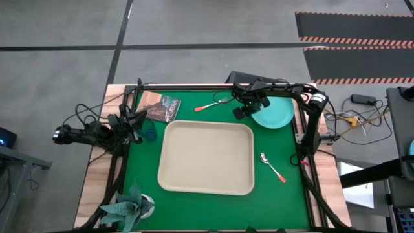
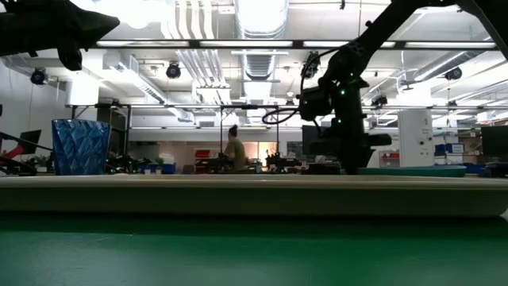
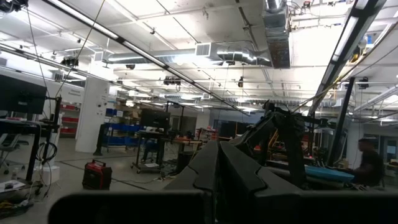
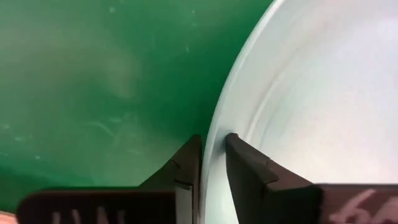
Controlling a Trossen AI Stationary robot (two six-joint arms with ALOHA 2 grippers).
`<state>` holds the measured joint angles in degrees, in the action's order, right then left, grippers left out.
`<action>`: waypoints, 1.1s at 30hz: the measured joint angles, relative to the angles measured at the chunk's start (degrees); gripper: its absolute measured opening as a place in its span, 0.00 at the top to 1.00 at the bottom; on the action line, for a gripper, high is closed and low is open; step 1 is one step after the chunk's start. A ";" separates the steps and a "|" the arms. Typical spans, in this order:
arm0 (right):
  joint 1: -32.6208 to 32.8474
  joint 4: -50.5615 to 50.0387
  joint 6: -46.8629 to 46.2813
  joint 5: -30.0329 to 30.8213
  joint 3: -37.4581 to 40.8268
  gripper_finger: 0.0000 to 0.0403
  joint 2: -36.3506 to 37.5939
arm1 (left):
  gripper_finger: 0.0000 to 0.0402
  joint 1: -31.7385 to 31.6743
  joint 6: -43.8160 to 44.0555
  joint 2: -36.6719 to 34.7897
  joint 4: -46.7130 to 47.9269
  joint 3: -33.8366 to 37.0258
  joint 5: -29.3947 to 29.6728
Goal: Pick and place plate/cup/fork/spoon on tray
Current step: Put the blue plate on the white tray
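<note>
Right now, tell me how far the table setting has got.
Done: nothing; the tray holds no tableware. In hand: the right gripper has its fingers pinching the plate rim on the mat. Left: plate, cup, fork and spoon, all off the tray. The left gripper waits shut near the cup.
</note>
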<state>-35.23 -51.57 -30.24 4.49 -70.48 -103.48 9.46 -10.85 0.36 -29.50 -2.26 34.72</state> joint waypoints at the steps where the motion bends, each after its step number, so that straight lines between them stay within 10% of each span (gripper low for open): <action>1: 0.09 -0.49 0.04 0.02 -0.12 0.88 0.00 | 1.00 0.01 0.00 0.00 0.00 0.00 0.00; 17: 6.82 -11.98 4.28 12.17 -9.99 0.98 3.94 | 1.00 0.01 0.00 0.00 0.04 0.00 0.01; 33: 25.56 -12.83 10.76 12.08 -23.29 0.98 4.79 | 1.00 0.01 0.00 3.32 0.02 0.11 0.02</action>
<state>-9.67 -64.40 -19.48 16.58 -93.77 -98.70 9.47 -10.85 3.68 -29.47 -2.15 34.74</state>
